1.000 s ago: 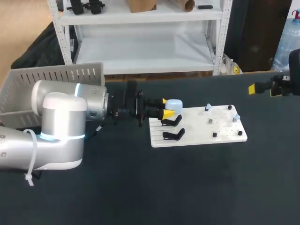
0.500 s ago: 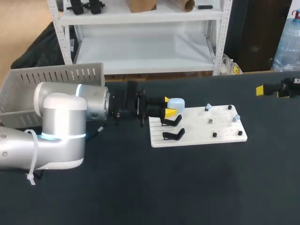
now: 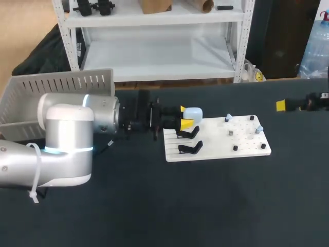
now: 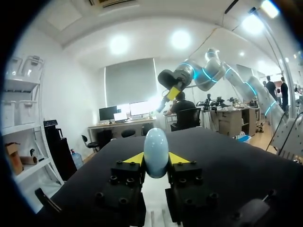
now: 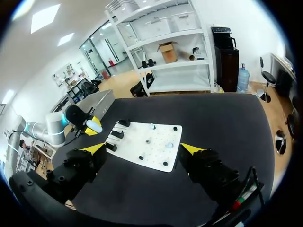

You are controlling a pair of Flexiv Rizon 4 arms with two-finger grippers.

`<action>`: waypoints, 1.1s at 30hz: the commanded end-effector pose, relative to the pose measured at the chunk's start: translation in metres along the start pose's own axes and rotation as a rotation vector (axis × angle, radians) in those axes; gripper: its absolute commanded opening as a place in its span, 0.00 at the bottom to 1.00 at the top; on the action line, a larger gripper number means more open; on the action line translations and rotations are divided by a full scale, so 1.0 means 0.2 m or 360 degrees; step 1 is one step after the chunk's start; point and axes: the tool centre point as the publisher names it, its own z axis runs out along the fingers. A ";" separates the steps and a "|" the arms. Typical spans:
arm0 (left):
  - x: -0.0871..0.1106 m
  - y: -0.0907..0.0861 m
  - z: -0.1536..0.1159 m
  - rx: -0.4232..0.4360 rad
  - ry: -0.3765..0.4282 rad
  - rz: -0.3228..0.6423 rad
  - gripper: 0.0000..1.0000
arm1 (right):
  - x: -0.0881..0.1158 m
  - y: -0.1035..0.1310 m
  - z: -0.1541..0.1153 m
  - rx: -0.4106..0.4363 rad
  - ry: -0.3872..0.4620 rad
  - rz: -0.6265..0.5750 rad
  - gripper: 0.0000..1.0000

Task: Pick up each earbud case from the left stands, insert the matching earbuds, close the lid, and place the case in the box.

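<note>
Left gripper (image 3: pixel 183 117) is clamped on a pale blue, smooth, rounded plastic earbud case (image 3: pixel 192 114). Jaws are narrow, with one yellow tip on each side of the shell. In the left wrist view the earbud case (image 4: pixel 155 151) reads as a glossy egg shape standing up between the left gripper (image 4: pixel 156 159) tips, its domed end poking out past them.

The case hangs over the far-left end of a flat white rectangular plastic board (image 3: pixel 216 140), just above the farthest of three black hooked stands (image 3: pixel 189 133). Can't tell from this angle whether it touches that stand. The nearer stands sit just beside the first.

The right part of the board carries short black pegs (image 3: pixel 235 148) and two small pale rounded earbuds (image 3: pixel 228 119), one at the far side and the other (image 3: pixel 259 129) near the right edge.

Right gripper (image 3: pixel 281 105) hangs over the far-right part of the table, well apart from the board. In the right wrist view the right gripper (image 5: pixel 142 149) has its jaws spread wide, gripping nothing, with the board (image 5: pixel 156 156) lying ahead of it.

A grey slatted plastic crate (image 3: pixel 56 85) sits at the far left, beyond the left arm (image 3: pixel 67 139), which has a glossy white rounded shell. The table (image 3: pixel 205 206) is matte black.
</note>
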 end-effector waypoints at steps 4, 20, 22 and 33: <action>0.01 -0.01 0.02 0.0026 -0.0016 0.0000 0.00 | 0.04 0.13 -0.05 0.0002 0.0028 -0.0079 1.00; 0.04 -0.01 0.02 0.0044 -0.0040 -0.0078 0.00 | 0.14 0.44 0.07 -0.0050 0.0227 -0.0252 1.00; 0.04 -0.01 0.02 0.0045 -0.0037 -0.0077 0.00 | 0.14 0.48 0.09 -0.0058 0.0241 -0.0259 1.00; 0.06 -0.01 0.01 0.0077 -0.0032 -0.0108 0.00 | 0.19 0.63 0.22 -0.0037 0.0344 -0.0312 1.00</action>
